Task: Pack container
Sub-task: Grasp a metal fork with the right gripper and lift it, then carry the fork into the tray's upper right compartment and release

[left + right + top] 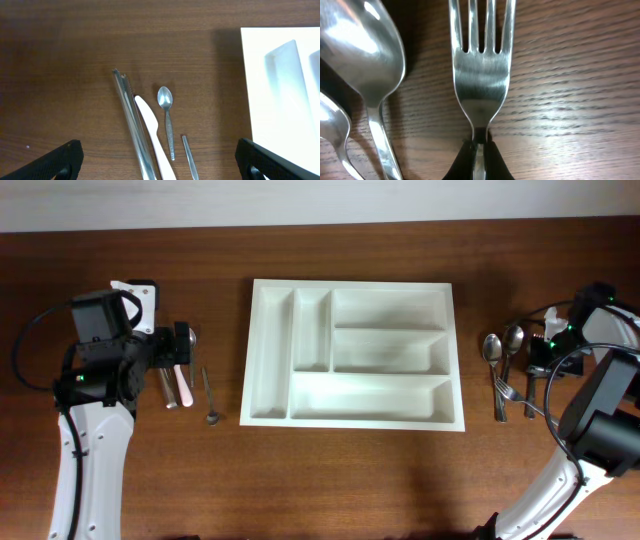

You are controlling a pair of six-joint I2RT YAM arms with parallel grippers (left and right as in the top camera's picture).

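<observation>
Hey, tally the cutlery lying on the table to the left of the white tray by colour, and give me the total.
Silver metal: 3 (small spoon, second small spoon, long metal piece)
White: 1 (plastic knife)
Total: 4

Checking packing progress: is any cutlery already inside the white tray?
No, all five compartments of the container show only bare white plastic in the overhead view.
</observation>
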